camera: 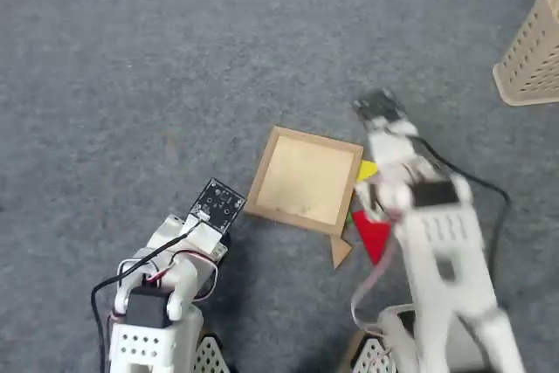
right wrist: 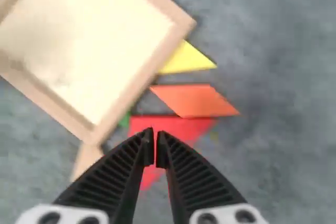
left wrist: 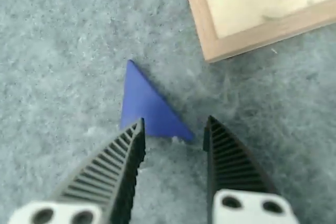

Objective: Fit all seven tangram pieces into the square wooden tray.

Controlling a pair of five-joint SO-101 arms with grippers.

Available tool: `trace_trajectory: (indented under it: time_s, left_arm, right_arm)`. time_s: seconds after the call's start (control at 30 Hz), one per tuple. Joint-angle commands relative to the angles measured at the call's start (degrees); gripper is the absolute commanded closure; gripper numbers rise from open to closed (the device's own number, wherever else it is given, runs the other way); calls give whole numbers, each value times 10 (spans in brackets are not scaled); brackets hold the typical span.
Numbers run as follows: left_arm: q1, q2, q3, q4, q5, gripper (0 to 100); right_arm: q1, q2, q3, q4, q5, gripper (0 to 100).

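Note:
The square wooden tray (camera: pixel 306 176) lies empty mid-table on grey carpet. My left gripper (left wrist: pixel 175 127) is open just above the carpet, and a blue triangle (left wrist: pixel 147 106) lies right in front of its fingertips, near a corner of the tray (left wrist: pixel 247 40). My right gripper (right wrist: pixel 155 135) is shut with nothing in it, over the top edge of a red triangle (right wrist: pixel 184 127). Beside the tray (right wrist: pixel 79 40) lie an orange parallelogram (right wrist: pixel 194 100), a yellow triangle (right wrist: pixel 186 59), a sliver of green (right wrist: pixel 124 120) and a wood-coloured triangle (right wrist: pixel 86 158). The right arm (camera: pixel 437 224) covers part of the red triangle (camera: pixel 371 235).
A beige perforated basket (camera: pixel 533 50) stands at the far right edge. The left arm (camera: pixel 175 277) rises from the near left, and a black cable (camera: pixel 489 189) loops beside the right arm. Open carpet stretches to the left of and behind the tray.

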Motion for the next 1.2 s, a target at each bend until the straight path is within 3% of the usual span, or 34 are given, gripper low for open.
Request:
trace_trajectory:
  time_s: [0.0,0.3,0.47,0.7,0.9,1.17]
  left_arm:
    - [1,-7,-7,3,4,824]
    - [1,-7,-7,3,4,824]
    - [1,-7,-7,3,4,824]
    - [1,-7,-7,3,4,824]
    - [1,-7,-7,3,4,824]
    - [1,-7,-7,3,4,824]
  right_arm:
    - [-36,158,-116,-21,-47,991]
    - [-38,335,-237,-50,-82,991]
    - [-39,380,-273,-50,-141,984]
    - [-57,431,-273,-61,-174,824]
    - [-56,420,-273,-56,-170,836]
    - [-56,300,-244,-46,-145,835]
